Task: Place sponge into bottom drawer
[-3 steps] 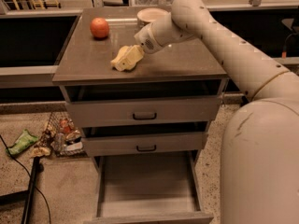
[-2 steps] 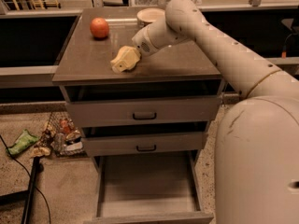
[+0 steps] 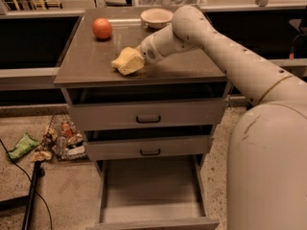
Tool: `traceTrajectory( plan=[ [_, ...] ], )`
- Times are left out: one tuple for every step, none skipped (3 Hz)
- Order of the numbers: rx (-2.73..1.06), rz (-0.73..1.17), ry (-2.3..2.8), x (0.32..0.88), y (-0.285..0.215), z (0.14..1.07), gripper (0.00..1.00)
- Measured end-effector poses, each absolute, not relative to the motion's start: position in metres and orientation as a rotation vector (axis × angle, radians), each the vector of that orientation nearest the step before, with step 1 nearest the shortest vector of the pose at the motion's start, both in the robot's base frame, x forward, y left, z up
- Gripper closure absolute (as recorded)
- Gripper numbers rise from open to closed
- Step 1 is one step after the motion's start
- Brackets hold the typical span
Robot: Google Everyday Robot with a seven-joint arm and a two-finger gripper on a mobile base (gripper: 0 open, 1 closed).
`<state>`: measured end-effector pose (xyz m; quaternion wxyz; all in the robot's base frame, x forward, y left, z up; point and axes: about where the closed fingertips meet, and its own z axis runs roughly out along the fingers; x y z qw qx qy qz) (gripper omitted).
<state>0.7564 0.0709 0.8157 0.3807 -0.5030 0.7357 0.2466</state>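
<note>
Down on the floor, left of the cabinet, lie a green packet and a wire basket of wrappers, well clear of the work. On the bench, the orange sits near the back left corner, apart from everything else and not part of the job. The sponge lies close to the front edge, left of the middle, hidden beneath the gripper. The end effector is right over it, reaching in low from the right. Whether it has closed on the sponge or only touches it, I cannot tell. That low, sideways approach suits a soft block lying flat near the edge. A bowl stands at the back edge, behind the arm, which slants in from the right. Below, the two upper drawers are pushed nearly shut. The bottom drawer is pulled fully out, its grey floor bare, so the sponge can go straight down in front of the bench. The sponge is not yet lifted, by my reading, so the task is at the grasping stage.
</note>
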Motion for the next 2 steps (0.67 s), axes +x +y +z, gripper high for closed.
traceTrajectory(
  plan=[
    [-1.279, 0.6, 1.86, 0.747, 0.058, 0.824, 0.66],
    [-1.261, 0.538, 1.815, 0.72, 0.03, 0.857, 0.89]
  ],
)
